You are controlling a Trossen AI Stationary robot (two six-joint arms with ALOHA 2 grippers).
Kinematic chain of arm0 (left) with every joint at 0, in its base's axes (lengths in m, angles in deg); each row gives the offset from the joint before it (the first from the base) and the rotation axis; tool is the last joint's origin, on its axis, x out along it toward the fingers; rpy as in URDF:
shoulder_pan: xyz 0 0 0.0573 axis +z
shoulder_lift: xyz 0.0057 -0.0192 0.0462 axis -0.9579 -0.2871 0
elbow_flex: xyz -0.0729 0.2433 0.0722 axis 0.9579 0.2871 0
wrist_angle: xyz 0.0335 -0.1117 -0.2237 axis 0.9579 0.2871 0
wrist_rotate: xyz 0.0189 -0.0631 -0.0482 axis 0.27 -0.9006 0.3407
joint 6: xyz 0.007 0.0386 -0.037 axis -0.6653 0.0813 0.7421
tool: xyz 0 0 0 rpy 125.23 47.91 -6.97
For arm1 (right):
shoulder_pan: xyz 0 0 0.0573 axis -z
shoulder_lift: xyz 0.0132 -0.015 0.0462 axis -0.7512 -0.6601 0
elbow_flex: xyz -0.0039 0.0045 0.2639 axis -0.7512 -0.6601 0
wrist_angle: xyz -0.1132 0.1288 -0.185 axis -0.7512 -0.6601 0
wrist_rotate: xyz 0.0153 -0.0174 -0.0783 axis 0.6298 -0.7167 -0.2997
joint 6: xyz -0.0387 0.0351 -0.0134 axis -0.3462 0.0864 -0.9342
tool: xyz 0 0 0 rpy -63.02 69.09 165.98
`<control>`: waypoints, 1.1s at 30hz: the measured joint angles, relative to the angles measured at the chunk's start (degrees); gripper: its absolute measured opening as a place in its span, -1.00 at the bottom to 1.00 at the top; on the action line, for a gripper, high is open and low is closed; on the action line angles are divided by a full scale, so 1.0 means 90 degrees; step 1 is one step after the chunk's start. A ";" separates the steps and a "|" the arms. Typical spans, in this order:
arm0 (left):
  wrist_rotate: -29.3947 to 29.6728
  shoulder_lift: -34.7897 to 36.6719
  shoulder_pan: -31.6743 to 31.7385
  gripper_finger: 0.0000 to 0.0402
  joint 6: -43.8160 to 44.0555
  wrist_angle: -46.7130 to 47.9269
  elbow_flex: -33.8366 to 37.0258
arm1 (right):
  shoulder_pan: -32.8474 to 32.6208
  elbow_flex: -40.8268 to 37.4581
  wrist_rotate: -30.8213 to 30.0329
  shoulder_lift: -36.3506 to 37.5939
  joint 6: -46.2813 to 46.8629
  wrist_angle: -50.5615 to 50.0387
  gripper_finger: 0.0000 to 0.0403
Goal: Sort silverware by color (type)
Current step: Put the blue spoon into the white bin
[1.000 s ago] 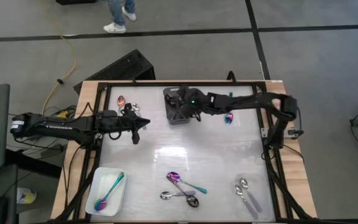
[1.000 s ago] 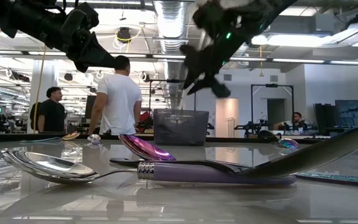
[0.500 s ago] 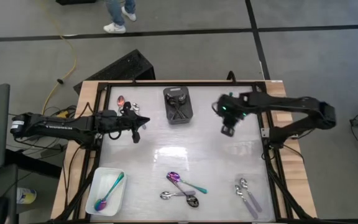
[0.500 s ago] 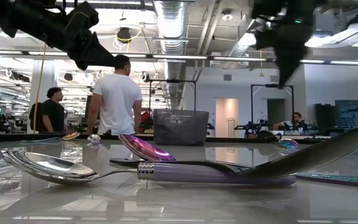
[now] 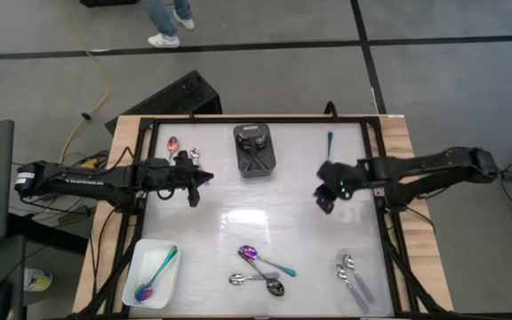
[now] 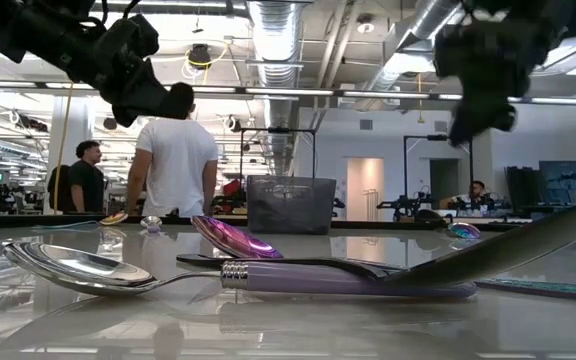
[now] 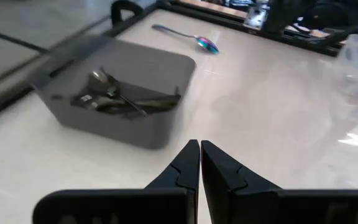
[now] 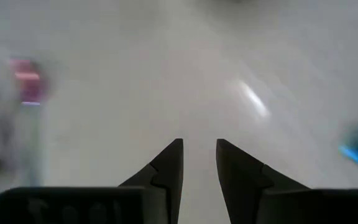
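Right gripper (image 5: pixel 324 201) hangs over bare table, fingers part open, empty: likely free for another spoon. Left gripper (image 5: pixel 199 182) closed, empty, parked beside bin (image 5: pixel 255 151) holding dark spoons.

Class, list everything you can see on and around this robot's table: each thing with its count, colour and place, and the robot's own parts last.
White tray: one, near left corner, holding one rainbow spoon.
Dark bin: one, far centre, dark spoons inside.
Far-left spoons: two, one reddish, one silver.
Teal-handled spoon: one, far right.
Centre pile: three spoons, rainbow, silver, dark, near edge.
Silver spoons: two, purple handles, near right.
Person: white shirt, room behind.
Left gripper: shut, left of bin.
Right gripper: open, empty, right side.
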 joint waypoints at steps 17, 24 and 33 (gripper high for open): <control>-0.0645 0.0000 -0.0393 -1.00 0.0377 0.0112 0.0000 | -0.3600 0.1751 -0.1123 -0.3975 0.1110 0.3913 -0.50; -0.0914 0.0000 -0.0867 -1.00 0.0386 0.0256 -0.0002 | -0.3640 0.4081 -0.1167 -0.5605 0.1612 0.1173 -0.50; -0.0800 0.0000 -0.1412 -1.00 0.0331 0.0288 -0.0002 | -0.3327 0.5505 -0.1168 -0.6930 0.1615 -0.0157 -0.50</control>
